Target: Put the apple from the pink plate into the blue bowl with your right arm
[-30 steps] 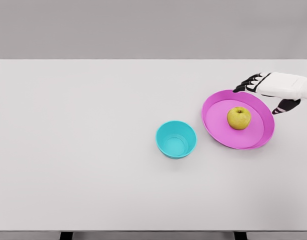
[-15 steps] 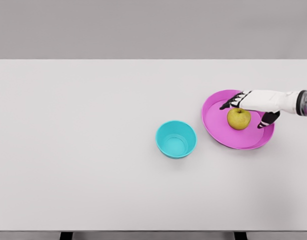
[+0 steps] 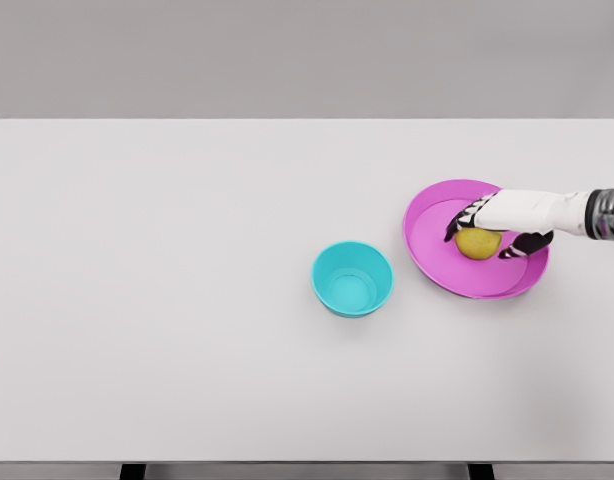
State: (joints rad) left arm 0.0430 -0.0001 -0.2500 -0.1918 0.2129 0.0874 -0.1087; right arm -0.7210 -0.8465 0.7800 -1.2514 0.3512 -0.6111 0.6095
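Your apple (image 3: 477,243) sits on the plate (image 3: 437,262), right hand (image 3: 499,222) draped over it, fingers (image 3: 459,222) curling around but not clearly clamped. Lift too soon and it may roll away, missing the bowl (image 3: 352,279).

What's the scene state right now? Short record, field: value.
apple: yellow-green, on the pink plate, top covered by the hand
right hand: over the apple, fingers curled around it; not lifted
left arm: out of view
blue bowl: empty, upright, left of the plate, apart from it
table: white
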